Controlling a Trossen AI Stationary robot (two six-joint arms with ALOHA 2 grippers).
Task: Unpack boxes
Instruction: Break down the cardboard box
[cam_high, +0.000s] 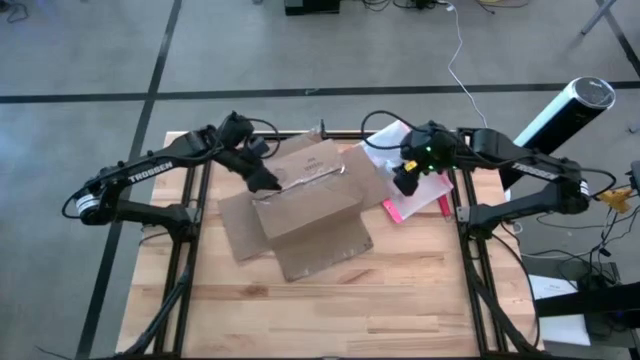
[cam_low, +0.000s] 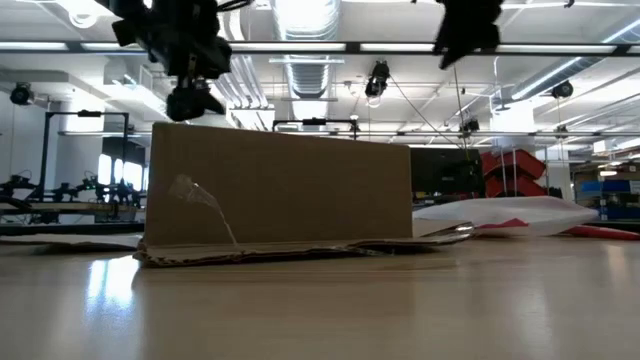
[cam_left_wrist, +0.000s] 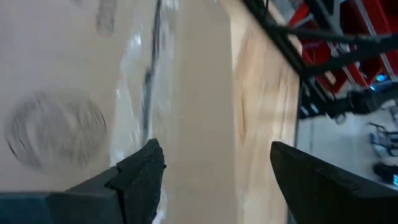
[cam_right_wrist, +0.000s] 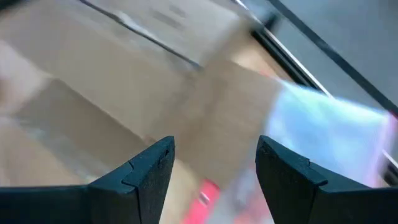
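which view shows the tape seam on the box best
The high view: the tape seam runs across the whole top of the cardboard box. The left wrist view shows a blurred close stretch, the low view only a loose tape end, the right wrist view a faint blur.

Bright overhead ceiling strips (cam_low: 300, 45), glare on the table (cam_low: 110, 285), both wrist views motion-blurred

A brown corrugated cardboard box (cam_high: 308, 200) sits near the centre of the wooden worktop (cam_high: 400, 300), toward 12 o'clock. Seen from above, it is turned at an angle. Its flaps are spread flat on the worktop, reaching out toward 9, 6 and 3 o'clock. Clear tape runs across its upper face, with loose, crinkled tape (cam_low: 200, 205) hanging down 1 side wall. From worktop height, that plain brown wall stands upright, long and low.
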